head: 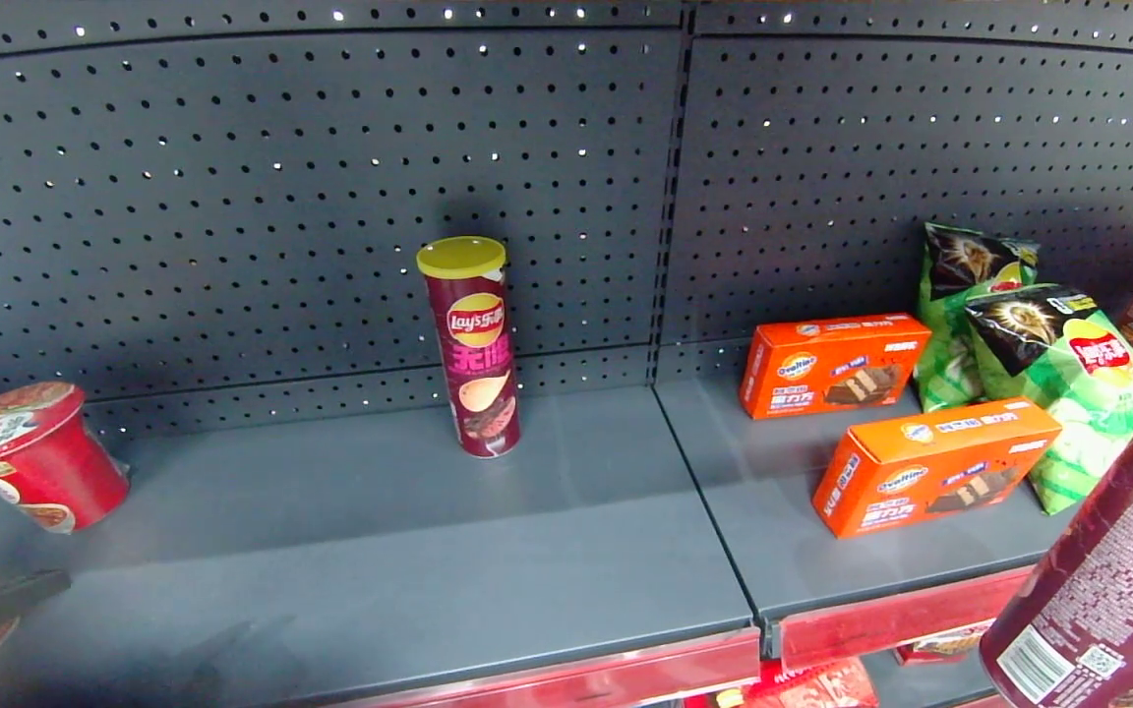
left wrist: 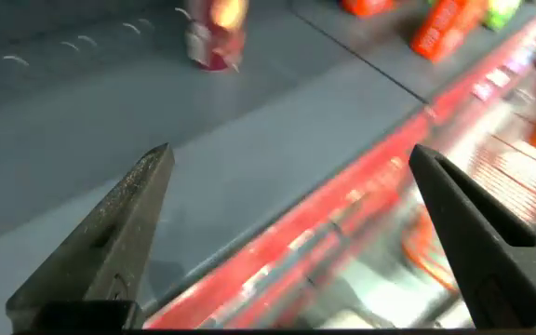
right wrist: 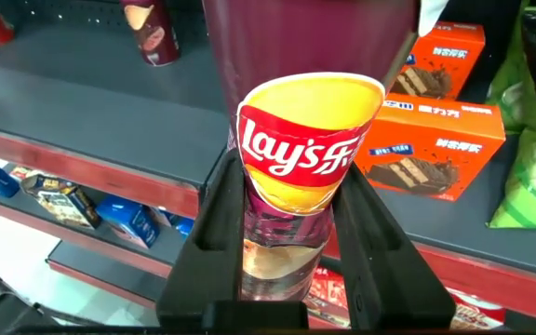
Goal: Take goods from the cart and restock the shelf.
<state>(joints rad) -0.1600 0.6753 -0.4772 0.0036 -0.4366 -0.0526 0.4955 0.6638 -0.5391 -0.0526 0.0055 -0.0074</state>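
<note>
One chips can (head: 470, 346) stood on the shelf (head: 380, 551) already; right hand (right wrist: 296, 186) clenched a second can (right wrist: 307, 172), not shelved yet, while left hand (left wrist: 291, 158) gaped empty.

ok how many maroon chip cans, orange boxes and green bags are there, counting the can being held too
maroon cylindrical chip cans: 2, one standing on the grey shelf at, one in the right gripper at
orange cardboard boxes: 2
green foil chip bags: 2
total: 6
</note>
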